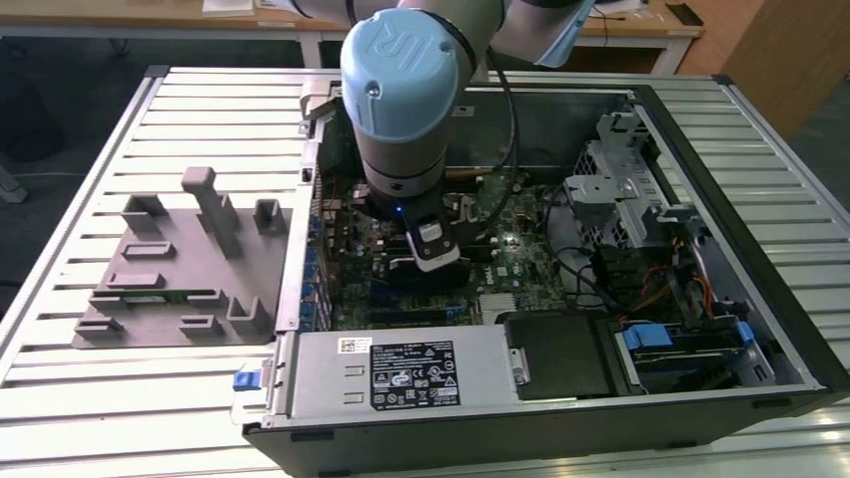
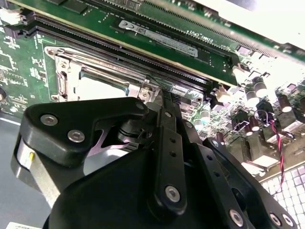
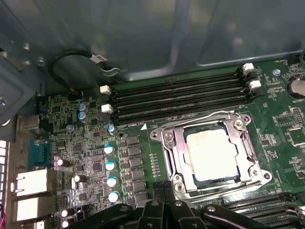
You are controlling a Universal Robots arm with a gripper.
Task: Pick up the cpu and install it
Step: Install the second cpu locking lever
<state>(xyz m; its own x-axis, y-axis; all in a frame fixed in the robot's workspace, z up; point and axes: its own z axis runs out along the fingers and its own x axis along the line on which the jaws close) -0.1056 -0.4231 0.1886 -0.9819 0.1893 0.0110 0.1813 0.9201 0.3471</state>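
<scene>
Silvery cpu [image 3: 211, 155] already seated flat inside the metal socket frame [image 3: 167, 149] on the green motherboard [image 3: 281, 124]; retention frame seemingly not yet latched. Gripper [image 3: 164, 206] just beside the socket, fingers pressed together, grasping nothing. Exterior view adds the open computer case [image 1: 743, 299] and grey fixture tray [image 1: 166, 284] on the desk [image 1: 80, 398].

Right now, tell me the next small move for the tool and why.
Probably lift the tool straight up slightly. The cpu already lies flat inside the socket frame, and the tool sits low beside that frame, so moving sideways might catch it.
</scene>
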